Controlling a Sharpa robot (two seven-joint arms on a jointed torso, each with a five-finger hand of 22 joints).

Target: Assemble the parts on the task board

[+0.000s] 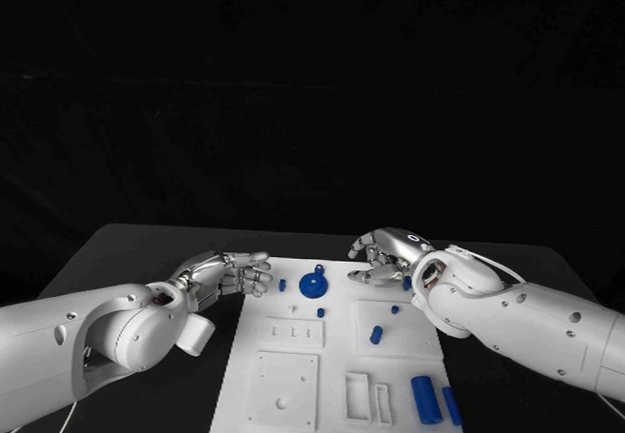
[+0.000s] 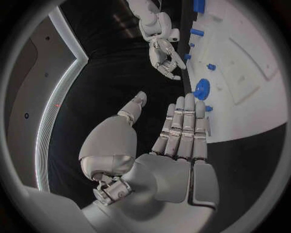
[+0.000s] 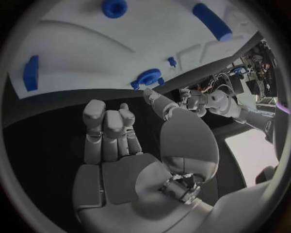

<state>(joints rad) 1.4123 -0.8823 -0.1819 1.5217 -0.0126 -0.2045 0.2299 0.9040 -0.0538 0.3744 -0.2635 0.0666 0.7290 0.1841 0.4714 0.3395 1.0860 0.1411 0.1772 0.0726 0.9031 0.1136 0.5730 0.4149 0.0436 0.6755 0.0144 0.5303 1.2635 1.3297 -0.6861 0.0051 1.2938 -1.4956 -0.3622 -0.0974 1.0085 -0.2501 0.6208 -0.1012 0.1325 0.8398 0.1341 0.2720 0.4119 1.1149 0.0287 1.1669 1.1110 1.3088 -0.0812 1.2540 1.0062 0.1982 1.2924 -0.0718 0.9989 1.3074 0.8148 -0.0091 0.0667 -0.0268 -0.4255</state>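
Observation:
The white task board (image 1: 338, 370) lies in the middle of the table. A round blue disc (image 1: 315, 284) stands near its far edge, with small blue pegs (image 1: 376, 334) around the middle. Two blue cylinders (image 1: 426, 399) lie at the near right corner. My left hand (image 1: 229, 274) hovers just off the board's far left corner, fingers slightly bent and close together, holding nothing. My right hand (image 1: 387, 257) hangs over the far right edge with fingers partly bent and thumb apart, empty. The left wrist view shows the left hand (image 2: 176, 145), the disc (image 2: 202, 89) and the right hand (image 2: 165, 60).
The board has raised white blocks and recessed slots (image 1: 365, 397) along its near half. Black table (image 1: 146, 258) surrounds the board on all sides. In the right wrist view the right hand (image 3: 121, 145) faces the board's edge (image 3: 91, 48), with the disc (image 3: 148, 76) beyond.

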